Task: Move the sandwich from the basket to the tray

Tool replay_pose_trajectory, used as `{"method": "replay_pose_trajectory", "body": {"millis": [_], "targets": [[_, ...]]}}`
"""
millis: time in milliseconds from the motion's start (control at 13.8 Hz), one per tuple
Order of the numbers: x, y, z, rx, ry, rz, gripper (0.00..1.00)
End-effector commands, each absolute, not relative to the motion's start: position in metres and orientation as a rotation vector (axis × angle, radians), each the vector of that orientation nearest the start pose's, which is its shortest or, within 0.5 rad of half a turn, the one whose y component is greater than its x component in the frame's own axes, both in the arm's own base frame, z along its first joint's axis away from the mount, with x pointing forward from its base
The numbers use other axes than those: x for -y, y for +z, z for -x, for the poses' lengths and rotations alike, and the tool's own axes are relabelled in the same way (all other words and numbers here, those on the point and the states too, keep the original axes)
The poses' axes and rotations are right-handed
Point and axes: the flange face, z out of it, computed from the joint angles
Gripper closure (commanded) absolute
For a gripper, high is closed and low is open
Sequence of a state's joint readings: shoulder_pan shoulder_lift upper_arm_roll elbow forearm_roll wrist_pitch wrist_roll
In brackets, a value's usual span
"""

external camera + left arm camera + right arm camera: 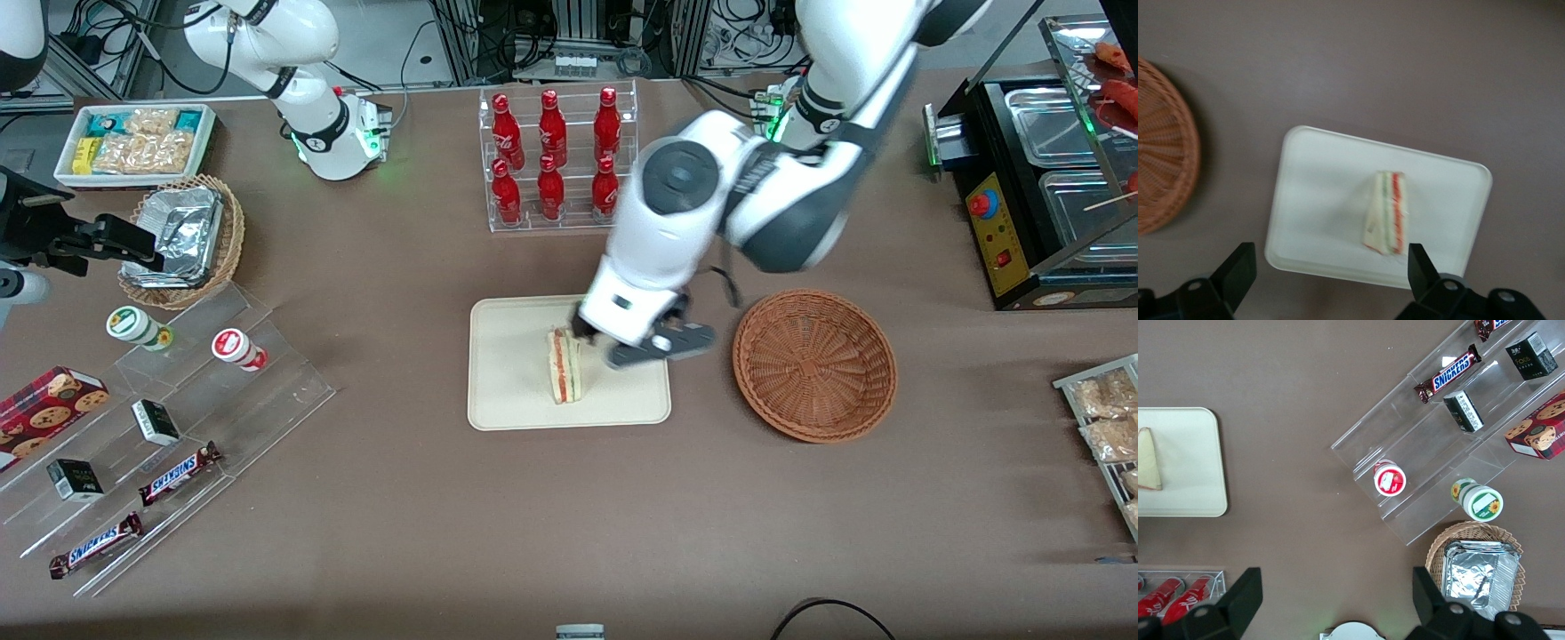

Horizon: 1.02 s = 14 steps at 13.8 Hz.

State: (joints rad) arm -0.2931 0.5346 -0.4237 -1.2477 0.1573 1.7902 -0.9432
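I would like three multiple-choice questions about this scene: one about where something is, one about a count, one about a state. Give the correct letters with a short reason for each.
1. Where is the sandwich?
A. in the basket
B. on the tray
C. on the bare table

2. How many red bottles stand in the clear rack?
A. four
B. six
C. eight

3. What is the state of the gripper?
A. open, holding nothing
B. shut on the sandwich
C. shut on a bottle

Answers:
1 B: the sandwich lies on the cream tray, and the basket beside the tray holds nothing.
2 B: the red bottles stand in two rows of three.
3 A: in the wrist view the fingers stand wide apart above the tray with nothing between them.
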Motion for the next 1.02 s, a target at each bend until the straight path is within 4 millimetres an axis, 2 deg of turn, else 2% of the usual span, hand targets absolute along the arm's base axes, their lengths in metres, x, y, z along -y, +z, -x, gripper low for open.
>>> {"method": "replay_pose_trajectory", "body": {"millis": [0, 145, 290, 435, 508, 581, 726, 798, 944], "targets": [[0.36, 0.48, -0.594, 0.354, 0.077, 3.151, 0.0], [0.329, 0.483, -0.601, 0.229, 0.127, 3.128, 0.0], [0.289, 0.492, -0.612, 0.2, 0.153, 3.115, 0.0], [0.258, 0.495, -0.618, 0.169, 0.161, 3.111, 0.0], [0.246, 0.497, -0.614, 0.103, 0.167, 3.104, 0.0], [0.219, 0.505, -0.621, 0.059, 0.17, 3.122, 0.0], [0.188, 0.522, -0.617, -0.113, 0.226, 3.133, 0.0], [0.165, 0.526, -0.616, -0.102, 0.26, 3.108, 0.0], [0.142, 0.545, -0.61, -0.184, 0.263, 3.12, 0.0]]}}
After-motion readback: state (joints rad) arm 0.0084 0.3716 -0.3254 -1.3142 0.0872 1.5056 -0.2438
